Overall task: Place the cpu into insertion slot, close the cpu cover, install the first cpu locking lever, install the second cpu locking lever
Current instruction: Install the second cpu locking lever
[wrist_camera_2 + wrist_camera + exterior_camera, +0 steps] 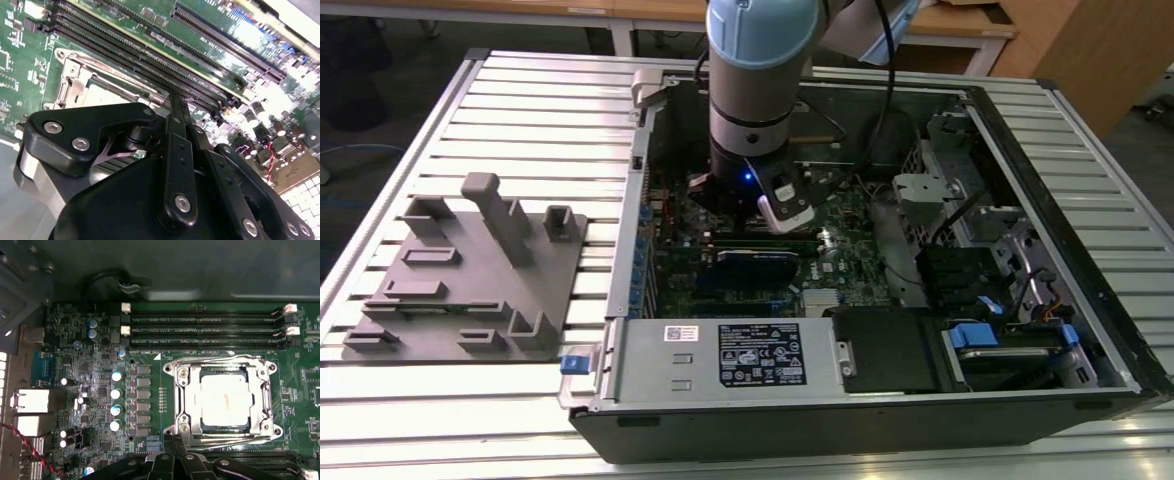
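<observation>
Gripper (pixel 172 440) fingers are drawn together, with nothing visibly between them. The tips sit at the corner of the insertion slot (pixel 222 371), at or against a locking lever (pixel 225 442); actual contact cannot be confirmed.

The cpu (pixel 224 396) lies flat and square in the insertion slot. The cpu cover (pixel 186 400) is down around it, its window framing the metal top. One lever runs along the slot side nearest the gripper, a second lever (pixel 215 360) along the opposite side, beside the memory slots (pixel 200 330).

Judgement: seating and cover closure look complete, and lever installation is in hand. Which lever cannot be determined. Completion requires firm downward pressure and tucking the rod under its hook without sliding off onto the board.
</observation>
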You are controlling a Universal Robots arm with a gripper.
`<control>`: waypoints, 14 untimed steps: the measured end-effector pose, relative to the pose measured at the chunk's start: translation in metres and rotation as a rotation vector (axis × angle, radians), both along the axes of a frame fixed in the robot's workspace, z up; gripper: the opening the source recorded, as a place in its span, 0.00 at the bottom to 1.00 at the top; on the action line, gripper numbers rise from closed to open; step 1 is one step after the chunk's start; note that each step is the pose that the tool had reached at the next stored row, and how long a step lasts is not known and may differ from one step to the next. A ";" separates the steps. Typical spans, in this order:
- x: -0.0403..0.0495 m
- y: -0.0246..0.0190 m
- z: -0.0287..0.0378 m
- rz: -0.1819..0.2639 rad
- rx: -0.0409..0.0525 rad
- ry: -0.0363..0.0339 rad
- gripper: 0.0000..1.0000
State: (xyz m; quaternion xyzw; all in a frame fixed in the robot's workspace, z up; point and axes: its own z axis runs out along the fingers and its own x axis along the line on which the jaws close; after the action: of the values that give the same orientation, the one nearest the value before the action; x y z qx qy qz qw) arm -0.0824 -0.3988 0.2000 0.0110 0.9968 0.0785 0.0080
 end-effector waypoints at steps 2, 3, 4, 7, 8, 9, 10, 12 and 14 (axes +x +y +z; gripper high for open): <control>0.0000 -0.0013 -0.0004 0.000 0.0094 -0.0001 0.10; -0.0001 -0.0019 -0.0007 0.000 0.0123 -0.0001 0.10; -0.0001 -0.0024 -0.0010 0.000 0.0152 -0.0001 0.10; -0.0004 -0.0039 -0.0019 0.000 0.0316 -0.0003 0.10; -0.0005 -0.0044 -0.0021 0.000 0.0394 -0.0003 0.10; -0.0006 -0.0050 -0.0022 0.000 0.0455 -0.0003 0.10; -0.0006 -0.0055 -0.0024 0.000 0.0503 -0.0003 0.10; -0.0007 -0.0071 -0.0031 0.000 0.0587 -0.0003 0.10; -0.0011 -0.0093 -0.0041 0.000 0.0660 -0.0004 0.10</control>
State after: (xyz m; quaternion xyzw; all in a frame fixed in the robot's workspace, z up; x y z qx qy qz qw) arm -0.0835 -0.4082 0.1959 0.0113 0.9937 0.1114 0.0078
